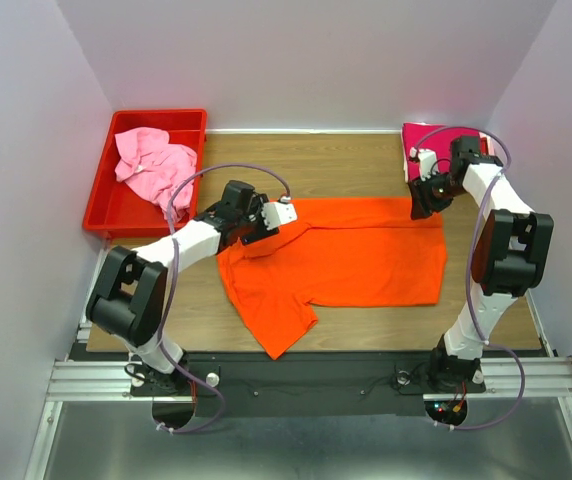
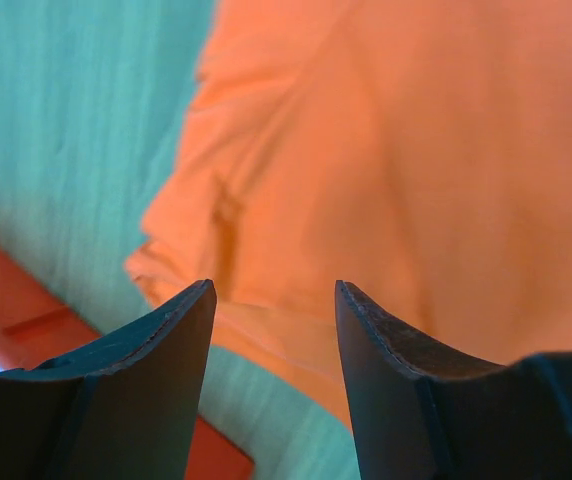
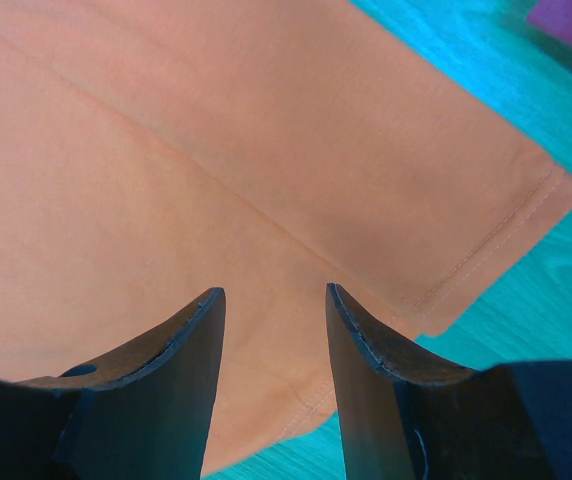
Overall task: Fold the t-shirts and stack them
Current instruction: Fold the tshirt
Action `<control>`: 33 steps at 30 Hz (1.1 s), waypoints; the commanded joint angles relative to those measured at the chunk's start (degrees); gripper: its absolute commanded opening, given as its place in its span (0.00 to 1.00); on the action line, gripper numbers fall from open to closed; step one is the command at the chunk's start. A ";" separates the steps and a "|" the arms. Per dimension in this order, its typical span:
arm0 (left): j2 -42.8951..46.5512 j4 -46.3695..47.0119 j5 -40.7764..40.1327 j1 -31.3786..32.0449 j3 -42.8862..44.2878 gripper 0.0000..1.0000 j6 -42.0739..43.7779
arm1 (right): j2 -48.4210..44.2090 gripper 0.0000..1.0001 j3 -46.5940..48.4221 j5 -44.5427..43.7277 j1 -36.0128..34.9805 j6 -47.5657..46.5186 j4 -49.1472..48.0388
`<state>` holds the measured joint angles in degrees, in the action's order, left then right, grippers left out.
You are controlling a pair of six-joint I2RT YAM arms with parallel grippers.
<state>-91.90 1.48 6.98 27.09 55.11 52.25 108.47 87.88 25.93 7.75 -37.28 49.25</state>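
**Tools spread over the orange t-shirt, nothing pinched**

On the left tool (image 2: 271, 300), fingers apart, a bare gap, no cloth caught. On the right tool (image 3: 271, 295), fingers apart too, holding nothing.

Likely trouble, by judgement only. At the left tool, rumpled cloth right under the tips: easy to close on a bunched ridge or on the top layer alone, leaving the lower layer on the tabletop (image 1: 346, 160) and spoiling the fold. At the right tool, a flat stitched hem with little to bite: easy to scrape the wood and miss, or to nip only the corner and lose it on the lift. With one side caught and the other missed, a skewed drag across the wood instead of a clean fold. Ahead and to the right of the right tool, the magenta t-shirt (image 1: 441, 135), near enough to be nudged by a wide swing. Back toward the arm's base from the left tool, a loose sleeve, apt to trail and crumple under the fold.

Positions. Orange t-shirt (image 1: 356, 255) flat on the tabletop, stretched from one tool to the other. Shoulder edge directly beneath and ahead of the left tool, bare wood to its left. Hem corner just right of the right tool's tips, a long crease running away ahead of them. Light pink t-shirt (image 1: 151, 165) heaped in the red bin (image 1: 101, 215), well apart from the left tool on its outer side. Cannot tell whether either tool's tips touch the cloth.
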 commanded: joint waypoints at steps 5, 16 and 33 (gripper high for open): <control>7.17 -14.75 11.49 3.14 -0.08 0.63 1.72 | -0.37 0.51 -0.25 -0.09 -0.45 0.45 -0.12; 4.63 -3.51 -6.09 11.57 -6.85 0.63 0.83 | 0.87 0.50 -0.51 -0.79 -0.45 0.63 -0.12; 1.19 9.69 -18.51 11.85 -7.66 0.63 0.58 | 0.87 0.51 -1.39 0.52 -0.45 -0.34 0.93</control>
<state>-92.71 8.16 -11.66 40.14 45.47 53.65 109.67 87.20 25.56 7.75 -37.10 49.50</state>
